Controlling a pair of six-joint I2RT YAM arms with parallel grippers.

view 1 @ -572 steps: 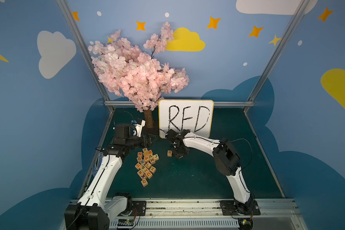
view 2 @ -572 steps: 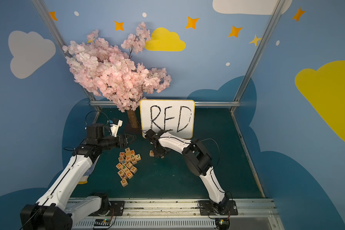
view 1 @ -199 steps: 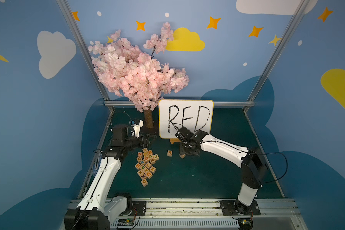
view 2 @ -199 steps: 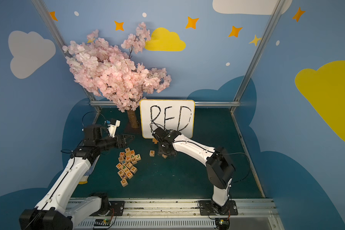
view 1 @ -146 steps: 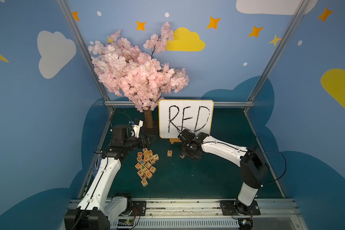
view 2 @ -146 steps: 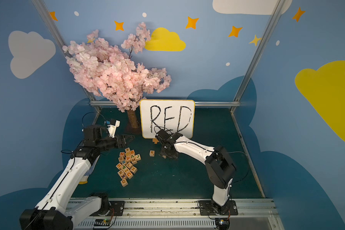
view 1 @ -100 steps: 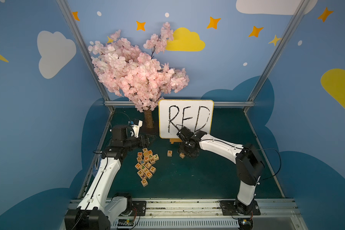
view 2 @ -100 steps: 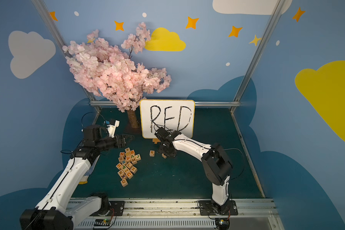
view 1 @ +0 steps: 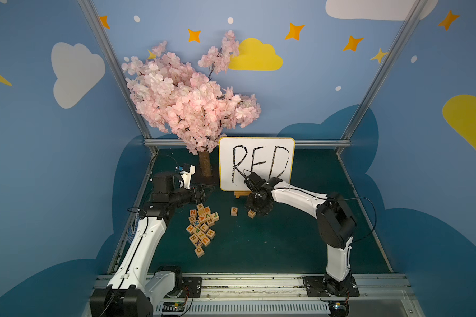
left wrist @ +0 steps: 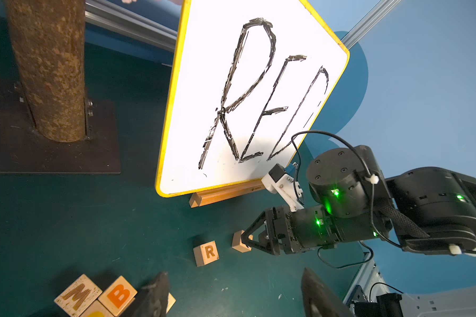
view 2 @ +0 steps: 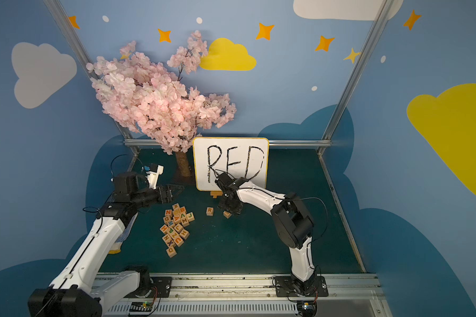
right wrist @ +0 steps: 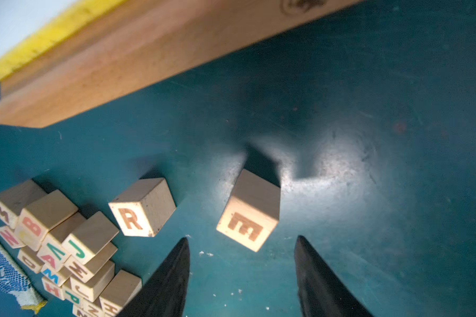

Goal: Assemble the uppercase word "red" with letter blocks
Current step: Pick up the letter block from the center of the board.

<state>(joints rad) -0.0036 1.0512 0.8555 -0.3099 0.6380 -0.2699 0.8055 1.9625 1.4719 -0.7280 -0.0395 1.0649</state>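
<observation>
Two letter blocks sit apart on the green mat in front of the board: the orange R [view 1: 233, 210] [view 2: 209, 210] [right wrist: 140, 207] and, to its right, a skewed block with E [view 1: 251, 213] [view 2: 227, 214] [right wrist: 249, 216] on top. My right gripper [right wrist: 242, 238] [view 1: 255, 209] hovers low at the E block, open, its fingers short of the block and nothing between them. My left gripper [left wrist: 234, 271] [view 1: 202, 192] is open and empty behind the loose pile of letter blocks [view 1: 202, 227]. A D block [view 1: 199, 251] lies at the pile's near end.
The white yellow-rimmed board [view 1: 256, 153] with handwritten RED stands on a wooden stand [left wrist: 225, 192] just behind the two blocks. A tree trunk [view 1: 205, 164] on a dark base plate [left wrist: 52, 148] is at the back left. A cloth [view 2: 127, 233] lies by the left wall.
The E block, absent from the mat in the earliest frames, now lies right of R. Over the last second the right arm's elbow swung leftward; the left arm stayed still.
</observation>
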